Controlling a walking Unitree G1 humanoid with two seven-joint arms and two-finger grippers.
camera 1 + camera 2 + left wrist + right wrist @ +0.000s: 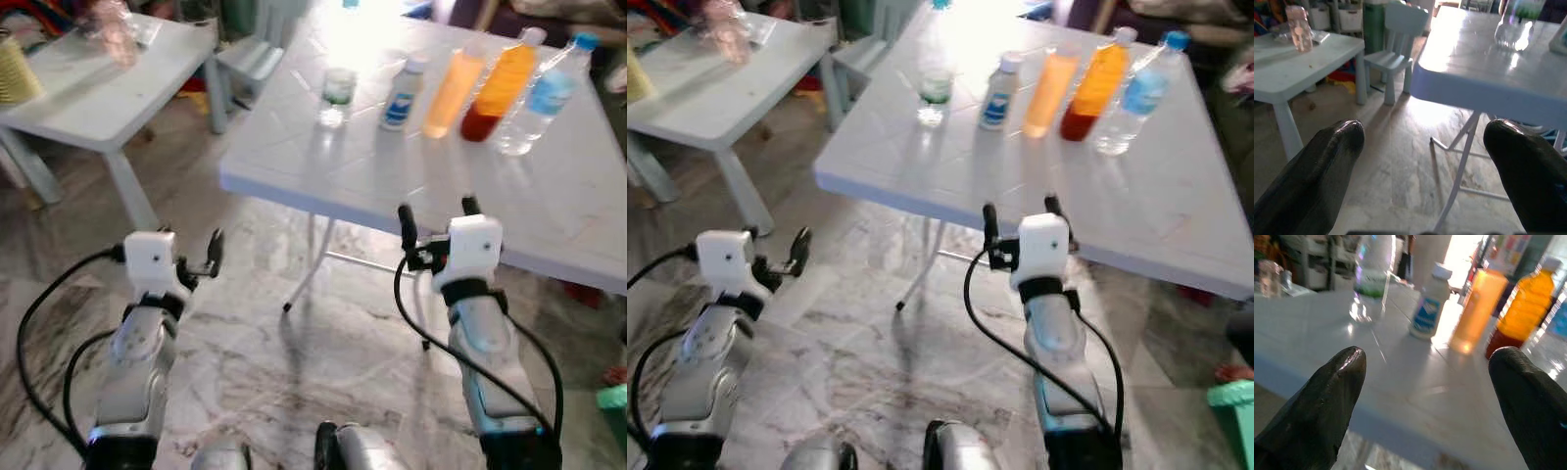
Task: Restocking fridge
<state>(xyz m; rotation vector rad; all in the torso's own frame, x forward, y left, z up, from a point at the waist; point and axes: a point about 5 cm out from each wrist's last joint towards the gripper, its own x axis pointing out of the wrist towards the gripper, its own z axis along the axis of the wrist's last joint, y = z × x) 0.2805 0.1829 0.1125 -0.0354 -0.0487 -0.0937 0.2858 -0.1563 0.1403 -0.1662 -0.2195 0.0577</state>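
with the right gripper (436, 219) spread wide at the table (588, 196) edge, and the left gripper (1425, 161) spread too, the bottles (1431, 301) stand crowded beyond its fingertips, so reaching between them could topple a neighbour.
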